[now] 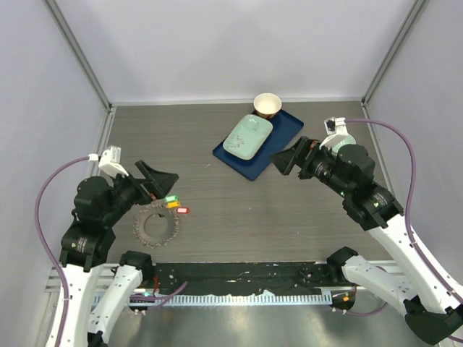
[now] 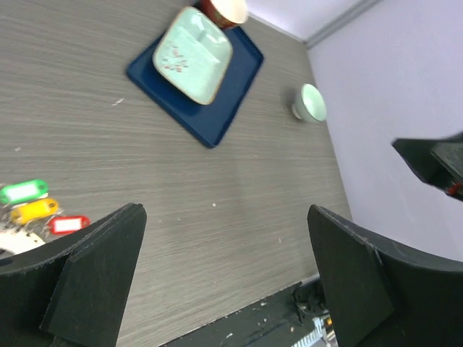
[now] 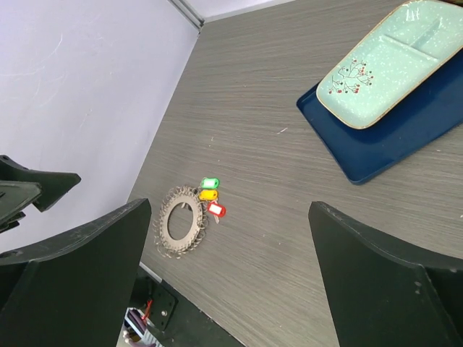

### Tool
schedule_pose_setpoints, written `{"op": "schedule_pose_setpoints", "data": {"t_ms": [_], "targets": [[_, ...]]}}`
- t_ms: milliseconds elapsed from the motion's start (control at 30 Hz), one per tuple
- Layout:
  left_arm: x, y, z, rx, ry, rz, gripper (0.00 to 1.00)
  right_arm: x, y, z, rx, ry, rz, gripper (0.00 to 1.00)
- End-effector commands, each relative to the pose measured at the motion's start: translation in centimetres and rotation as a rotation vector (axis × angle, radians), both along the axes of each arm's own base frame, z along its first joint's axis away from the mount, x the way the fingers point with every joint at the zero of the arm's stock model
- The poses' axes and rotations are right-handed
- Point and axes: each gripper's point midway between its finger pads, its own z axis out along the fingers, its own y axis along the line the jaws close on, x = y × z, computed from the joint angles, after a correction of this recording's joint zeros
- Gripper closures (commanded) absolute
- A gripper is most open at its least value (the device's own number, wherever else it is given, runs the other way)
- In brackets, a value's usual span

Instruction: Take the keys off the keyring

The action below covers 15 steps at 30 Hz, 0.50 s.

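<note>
Keys – green, orange, red – are seen at the keyring edge. L gripper & R gripper are held above the table, fingers spread wide, nothing gripped.

The keyring is mostly cut off at the left wrist view's edge.

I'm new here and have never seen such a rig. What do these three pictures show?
Two robot arms stand at a table's near edge. One picture looks down from above; the other two come from wrist cameras. The left tool and right tool are open, holding nothing. Near the left tool lies a toothed metal keyring with green, orange and red keys at its edge. Farther back, a blue tray carries a pale green plate, a cup at its far corner.
</note>
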Motion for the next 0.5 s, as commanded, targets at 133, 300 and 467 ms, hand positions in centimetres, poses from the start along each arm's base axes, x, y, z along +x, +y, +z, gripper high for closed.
{"op": "schedule_pose_setpoints", "data": {"t_ms": [133,300,467], "targets": [[1.8,6.3,-2.5,0.08,0.128,0.404,0.0,1.0,-0.2,0.2,-0.004,-0.008,-0.04,0.01],[1.6,10.3,-7.1,0.17,0.35,0.664,0.0,2.6,-1.1,-2.3,-0.024,0.084,-0.149,0.04],[0.8,11.8,-12.6,0.284,0.59,0.776,0.08,2.8,-2.2,-5.0,-0.047,0.163,-0.226,0.07]]}}
